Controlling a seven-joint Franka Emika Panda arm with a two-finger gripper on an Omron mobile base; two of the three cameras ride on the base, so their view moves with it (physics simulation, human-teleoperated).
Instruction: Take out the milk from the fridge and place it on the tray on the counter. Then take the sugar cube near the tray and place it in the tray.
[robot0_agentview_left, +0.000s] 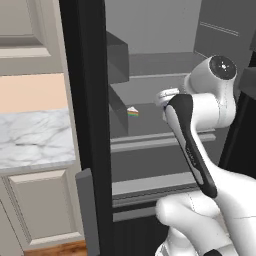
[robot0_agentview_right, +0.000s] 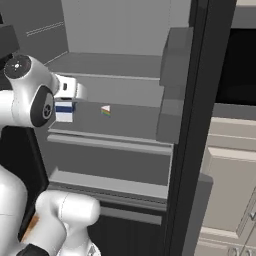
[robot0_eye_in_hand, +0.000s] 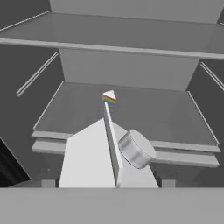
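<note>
Right now the gripper (robot0_eye_in_hand: 109, 186) looks spread around the milk (robot0_eye_in_hand: 107, 155), which could tip or slip toward the rainbow wedge (robot0_eye_in_hand: 109, 97) behind it.

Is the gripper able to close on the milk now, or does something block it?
Probably yes. In the hand view the milk stands close below the camera with its cap showing, and nothing lies between. The striped wedge sits well behind it on the fridge shelf.

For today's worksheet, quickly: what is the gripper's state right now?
The gripper: jaws wide, one on either side of the milk; whether they actually grip it cannot be told.
</note>
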